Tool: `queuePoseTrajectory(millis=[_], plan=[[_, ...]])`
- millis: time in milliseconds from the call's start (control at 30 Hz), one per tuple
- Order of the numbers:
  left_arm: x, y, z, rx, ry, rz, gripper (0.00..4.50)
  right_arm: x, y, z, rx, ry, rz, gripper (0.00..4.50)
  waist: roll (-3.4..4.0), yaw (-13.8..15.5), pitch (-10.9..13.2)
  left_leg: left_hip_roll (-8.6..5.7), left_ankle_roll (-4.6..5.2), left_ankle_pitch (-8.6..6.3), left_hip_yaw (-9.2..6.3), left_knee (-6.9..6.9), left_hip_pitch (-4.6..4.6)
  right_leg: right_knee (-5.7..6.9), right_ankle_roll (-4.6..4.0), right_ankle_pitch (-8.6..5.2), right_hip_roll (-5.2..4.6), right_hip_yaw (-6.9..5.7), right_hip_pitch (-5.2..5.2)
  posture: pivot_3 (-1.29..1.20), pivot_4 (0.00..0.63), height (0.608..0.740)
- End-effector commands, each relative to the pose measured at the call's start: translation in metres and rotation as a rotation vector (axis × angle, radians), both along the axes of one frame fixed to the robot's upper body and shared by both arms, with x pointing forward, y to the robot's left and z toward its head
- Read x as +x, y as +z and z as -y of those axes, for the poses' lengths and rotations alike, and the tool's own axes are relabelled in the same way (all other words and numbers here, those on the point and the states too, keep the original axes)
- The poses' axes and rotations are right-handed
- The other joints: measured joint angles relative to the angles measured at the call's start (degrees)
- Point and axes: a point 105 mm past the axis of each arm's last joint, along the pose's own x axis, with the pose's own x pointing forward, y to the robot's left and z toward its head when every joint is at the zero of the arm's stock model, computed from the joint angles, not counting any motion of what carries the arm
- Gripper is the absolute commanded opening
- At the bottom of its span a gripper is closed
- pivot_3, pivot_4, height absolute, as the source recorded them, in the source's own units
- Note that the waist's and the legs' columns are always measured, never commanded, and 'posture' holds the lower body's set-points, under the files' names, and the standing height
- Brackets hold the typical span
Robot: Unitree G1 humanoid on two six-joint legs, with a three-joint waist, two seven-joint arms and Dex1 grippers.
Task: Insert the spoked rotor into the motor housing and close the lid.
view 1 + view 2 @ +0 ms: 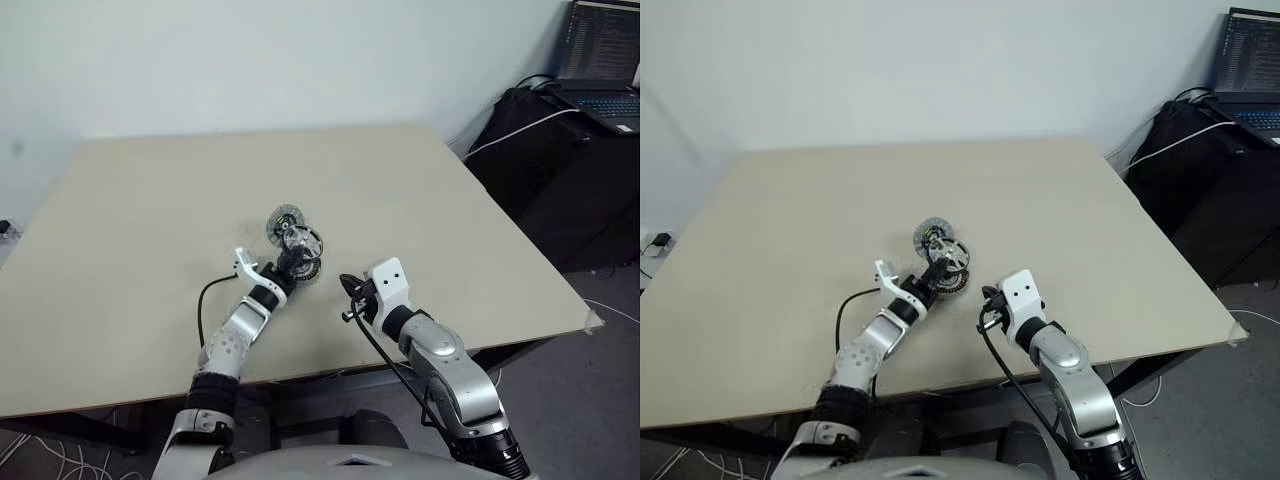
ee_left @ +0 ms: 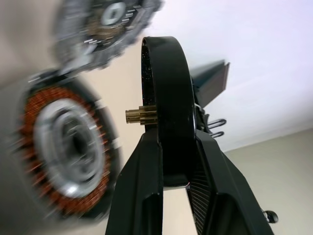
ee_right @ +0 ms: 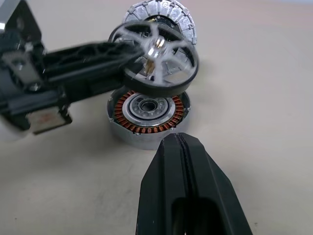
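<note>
A beige bench (image 1: 420,200) stands before a pale wall, with a laptop (image 1: 605,70) on a dark stand off its far right corner. The housing (image 3: 146,115) sits on the bench, copper windings up. The left hand (image 3: 122,51) grips the rotor (image 3: 159,58) by its rim and holds it just above the housing, tilted, not seated. The lid (image 3: 164,17) lies just behind the housing. The right hand (image 3: 183,147), fingers pressed together and empty, is just to the right of the housing.

You had the left gripper (image 1: 291,257) clamped on the spoked rotor (image 1: 301,240), just above the motor housing (image 1: 305,266) on the table (image 1: 150,200). Lid (image 1: 286,220) lay just behind. Right gripper (image 1: 349,287) hovered nearby.
</note>
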Motion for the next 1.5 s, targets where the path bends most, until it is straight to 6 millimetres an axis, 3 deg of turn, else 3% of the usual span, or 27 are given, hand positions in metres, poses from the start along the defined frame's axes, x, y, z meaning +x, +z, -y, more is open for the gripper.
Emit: queuePoseTrajectory(millis=[33,533,767,1167,1500], plan=[[-0.008,0.016,0.054,-0.174,-0.047,-0.01,0.43,0.002,0.017,-0.002,0.017,0.002,0.061,0.0,0.0,0.0,0.0,-0.01,0.0,0.0,0.0,0.0,-0.01,0.0,0.0,0.0,0.0,0.0,0.0,0.0,0.0,0.74],[-0.017,-0.01,0.057,-0.089,-0.07,-0.114,0.43,0.003,0.017,-0.002,0.021,-0.002,0.064,0.0,0.0,0.0,0.0,-0.02,0.01,0.01,-0.05,0.04,0.0,0.01,0.01,0.02,0.03,0.0,0.02,0.0,0.0,0.74],[-0.017,-0.011,0.058,-0.084,-0.078,-0.122,0.43,0.004,0.018,-0.001,0.02,-0.006,0.066,0.0,-0.02,0.0,-0.1,0.01,0.0,0.0,-0.07,0.07,0.03,0.02,0.02,0.02,0.03,0.0,0.07,0.0,0.0,0.74],[-0.021,-0.003,0.04,-0.059,-0.046,-0.063,4.4,0.004,0.017,0.0,0.02,-0.011,0.067,0.0,-0.01,-0.4,-0.1,0.05,0.0,0.0,-0.09,0.12,0.04,0.04,-0.01,0.05,0.05,-0.01,0.08,0.0,0.0,0.74],[-0.035,0.016,0.014,0.042,-0.003,0.118,4.46,0.005,0.016,-0.001,0.02,-0.003,0.064,0.0,0.0,-0.5,-0.2,0.06,-0.01,-0.01,-0.05,0.09,0.02,0.04,-0.03,0.04,0.05,0.03,0.01,0.0,0.0,0.74]])
